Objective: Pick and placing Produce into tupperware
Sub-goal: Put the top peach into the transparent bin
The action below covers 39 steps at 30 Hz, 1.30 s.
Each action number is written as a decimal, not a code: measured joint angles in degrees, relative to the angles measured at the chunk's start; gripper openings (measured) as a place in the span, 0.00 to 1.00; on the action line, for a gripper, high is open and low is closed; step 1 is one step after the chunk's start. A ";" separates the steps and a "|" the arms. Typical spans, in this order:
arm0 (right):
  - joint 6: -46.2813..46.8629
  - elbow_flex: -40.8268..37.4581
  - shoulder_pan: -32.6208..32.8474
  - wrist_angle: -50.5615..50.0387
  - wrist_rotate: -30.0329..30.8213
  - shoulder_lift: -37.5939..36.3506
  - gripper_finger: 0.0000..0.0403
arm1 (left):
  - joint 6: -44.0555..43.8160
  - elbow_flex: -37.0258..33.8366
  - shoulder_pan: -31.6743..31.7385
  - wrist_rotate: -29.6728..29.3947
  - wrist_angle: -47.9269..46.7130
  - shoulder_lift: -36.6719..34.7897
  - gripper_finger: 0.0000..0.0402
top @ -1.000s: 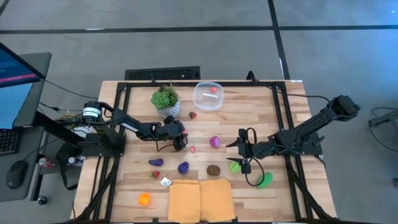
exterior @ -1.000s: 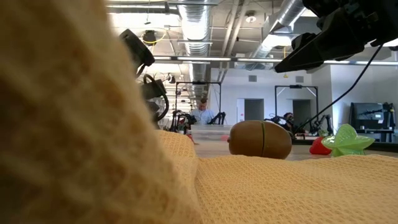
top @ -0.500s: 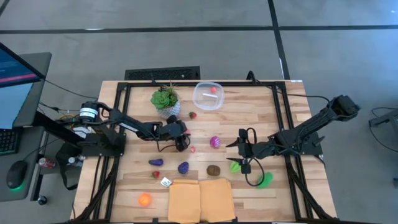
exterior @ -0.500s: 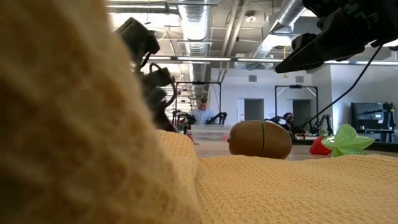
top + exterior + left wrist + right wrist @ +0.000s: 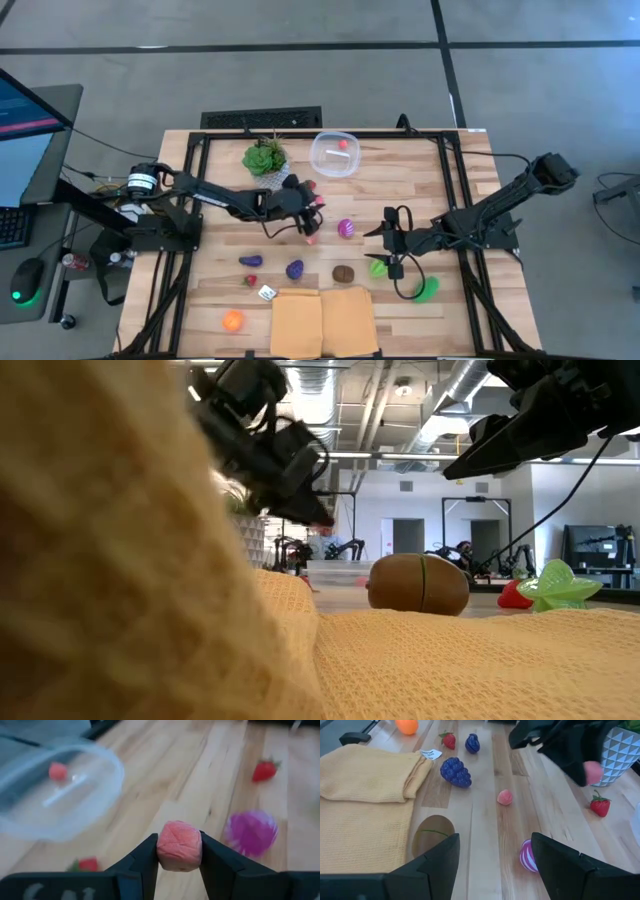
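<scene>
1. Overhead, the wooden table (image 5: 440, 190) carries everything; a yellow cloth (image 5: 322, 320) lies at its near edge.
2. Left arm reaches toward mid-table; left gripper (image 5: 311, 213) is raised off the surface, jaws clamped on a pink produce piece (image 5: 179, 845).
3. Right gripper (image 5: 384, 246) hangs over the right half, above a green star-shaped piece (image 5: 378, 267); jaws part-way apart, nothing between them.
4. Potted plant (image 5: 266, 160) stands at the far side, just left of the tupperware (image 5: 334, 153).
5. Tupperware: clear, one red piece (image 5: 342, 144) inside.
6. Loose produce on the table: strawberry (image 5: 311, 185), magenta piece (image 5: 346, 228), second pink piece (image 5: 504, 797), purple grapes (image 5: 295, 269), brown kiwi (image 5: 343, 272), orange (image 5: 232, 320).
</scene>
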 joint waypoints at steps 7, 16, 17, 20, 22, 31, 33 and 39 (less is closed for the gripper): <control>0.00 0.00 0.00 0.00 0.00 0.00 0.67 | 3.27 5.67 -0.01 -4.31 0.14 -0.02 0.28; 0.13 0.00 0.00 0.02 -0.02 0.00 0.67 | 7.52 10.53 2.71 -6.48 0.18 0.14 0.28; 0.19 0.00 0.00 0.00 -0.02 0.00 0.67 | 8.22 10.77 3.16 -6.46 0.13 0.17 0.28; 0.42 0.00 0.00 0.00 -0.02 0.00 0.67 | 10.21 11.76 4.72 -5.12 0.01 0.22 0.28; 0.42 0.00 0.00 0.00 -0.02 0.00 0.67 | 11.29 12.88 5.82 -3.88 -0.55 0.22 0.28; 0.44 0.00 0.00 0.00 -0.02 -0.02 0.67 | 17.67 21.57 9.21 -0.84 -10.79 0.24 0.28; 0.44 0.00 0.00 0.00 -0.02 0.00 0.67 | 19.20 23.76 10.10 -0.30 -13.82 0.24 0.28; 0.44 0.00 0.00 0.00 -0.02 0.00 0.67 | 21.76 28.19 14.07 4.68 -19.59 0.26 0.28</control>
